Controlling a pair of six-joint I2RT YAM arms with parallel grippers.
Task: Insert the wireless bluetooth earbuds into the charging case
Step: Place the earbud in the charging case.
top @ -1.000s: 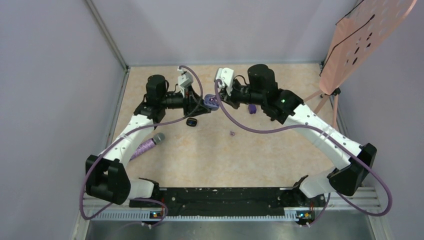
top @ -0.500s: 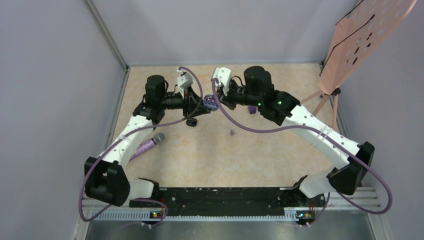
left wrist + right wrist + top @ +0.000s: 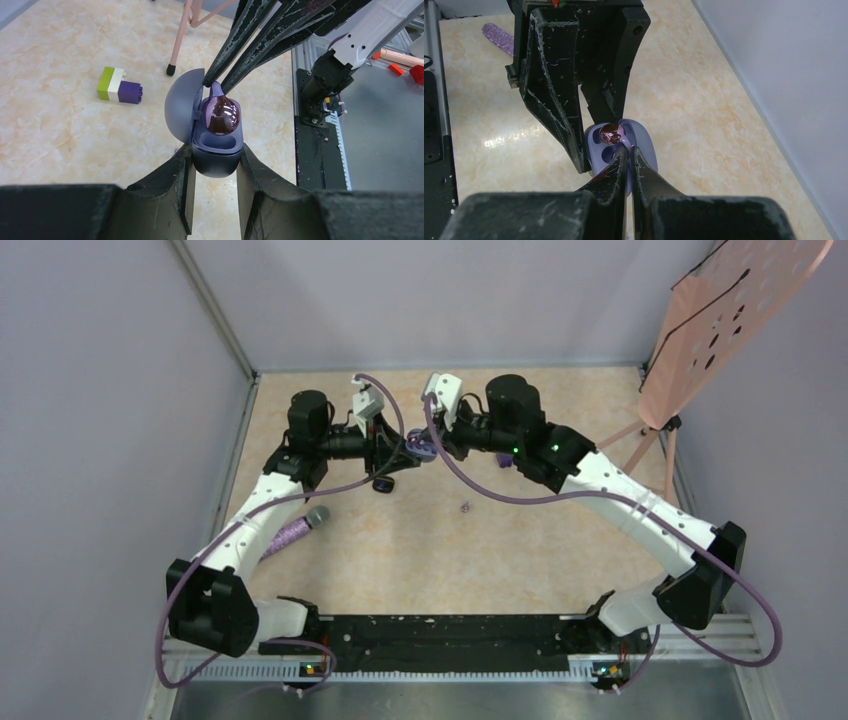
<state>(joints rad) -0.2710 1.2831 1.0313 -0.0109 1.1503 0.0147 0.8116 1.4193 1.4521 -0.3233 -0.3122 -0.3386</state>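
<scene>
The charging case [image 3: 217, 155] is dark blue-purple with its lid [image 3: 180, 107] swung open, and my left gripper [image 3: 215, 157] is shut on its body, holding it above the table. A shiny purple earbud [image 3: 220, 114] sits in the upper slot of the case. My right gripper [image 3: 216, 84] is shut on the earbud's pale stem from above. In the right wrist view the earbud [image 3: 611, 134] lies in the case [image 3: 596, 147] just past my right gripper [image 3: 629, 152]. From above, both grippers meet at the case [image 3: 422, 446]. Another tiny purple earbud [image 3: 464, 506] lies on the table.
A small black object [image 3: 383, 483] lies below the left gripper. A green, white and purple block [image 3: 120, 85] sits to the right of the case. A purple glitter microphone [image 3: 295, 532] lies by the left arm. A pink perforated stand [image 3: 720, 320] rises at the back right.
The right arm has edged a little left toward the case with the earbud. The left arm has barely shifted and keeps hold of the case.
</scene>
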